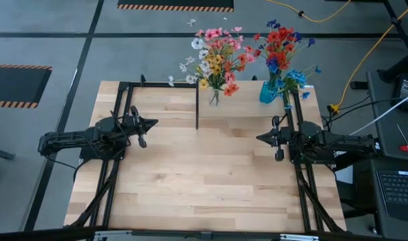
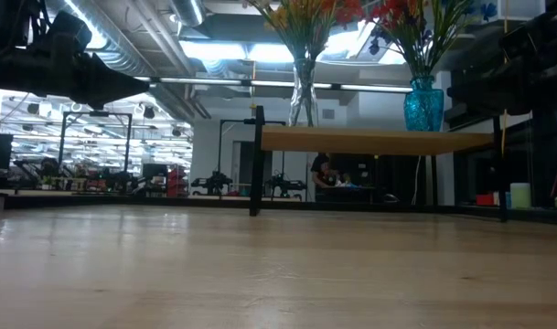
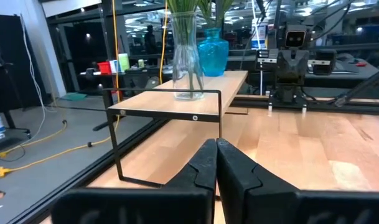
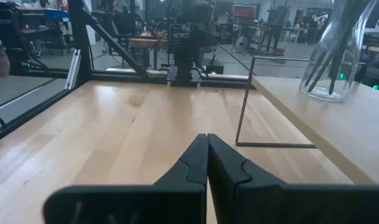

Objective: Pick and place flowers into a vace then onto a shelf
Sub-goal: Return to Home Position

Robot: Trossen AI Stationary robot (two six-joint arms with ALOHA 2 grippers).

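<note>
The left gripper (image 1: 150,123) is found with its jaws pressed together on nothing, held above the butcher-block tabletop (image 1: 204,181) and pointed across at the right gripper (image 1: 262,138), whose jaws are likewise closed and empty. Between the two sets of jaws, offset toward the table's far edge, the shelf (image 1: 244,115) is stood on thin black posts; its near edge is judged to lie close to the right jaws and somewhat farther from the left. On the shelf end nearer the left jaws a transparent vase (image 1: 214,98) is set, holding pink, yellow and white flowers (image 1: 217,57). On the end nearer the right jaws a blue vase (image 1: 268,92) is set, holding red and blue flowers (image 1: 281,43). Both vases are seen upright, and the placing is judged complete, with the arms drawn back and nothing outstanding. Three hazards are noted. Each bouquet is tall and wide over a narrow foot, so a small jolt could tip a vase. The transparent vase is placed near the shelf's end and edge, where little margin is left. The blue sprays are spread out past the shelf's end on the right jaws' side, where they could be snagged should that arm be swung toward the shelf. A knock to any post would be passed to both vases at once.
</note>
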